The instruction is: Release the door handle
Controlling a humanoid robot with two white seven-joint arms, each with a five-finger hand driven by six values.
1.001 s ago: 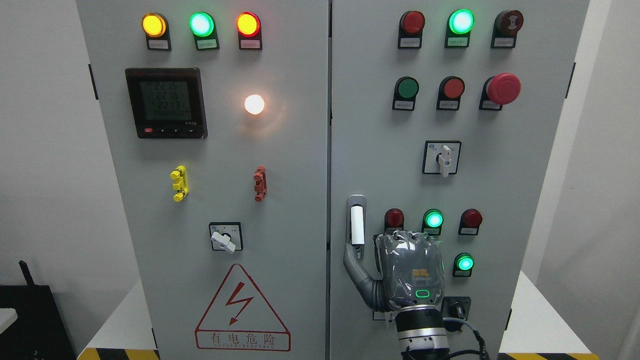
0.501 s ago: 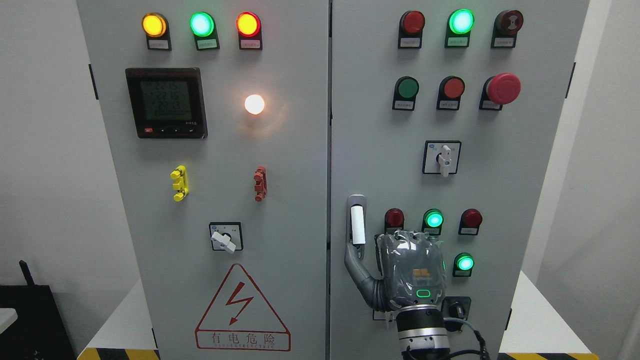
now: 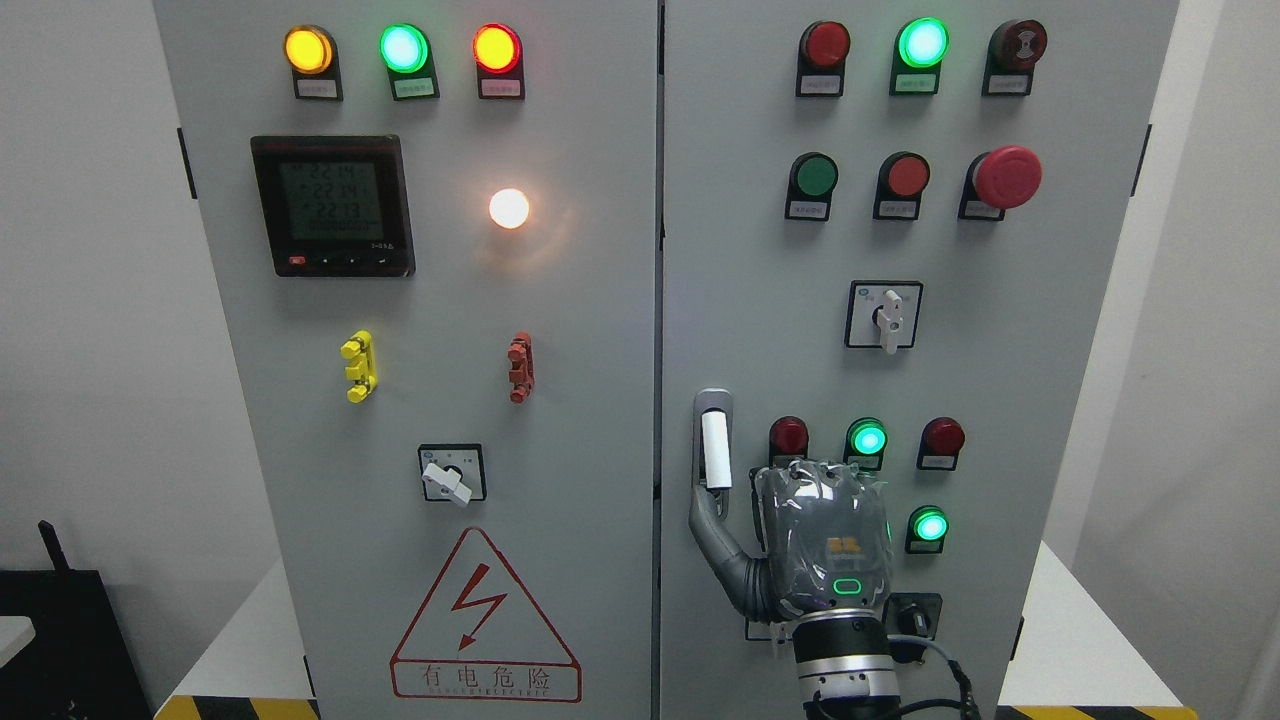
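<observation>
Pulling back carelessly, the right hand (image 3: 815,545), fingers curled on nothing and thumb touching the handle (image 3: 714,450), could snag it.

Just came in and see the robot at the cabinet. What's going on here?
The robot's right hand is up against the right door of the electrical cabinet, its thumb reaching to the foot of the white door handle. The other fingers are curled, away from the handle. Both doors look closed, and several lamps are lit.
</observation>
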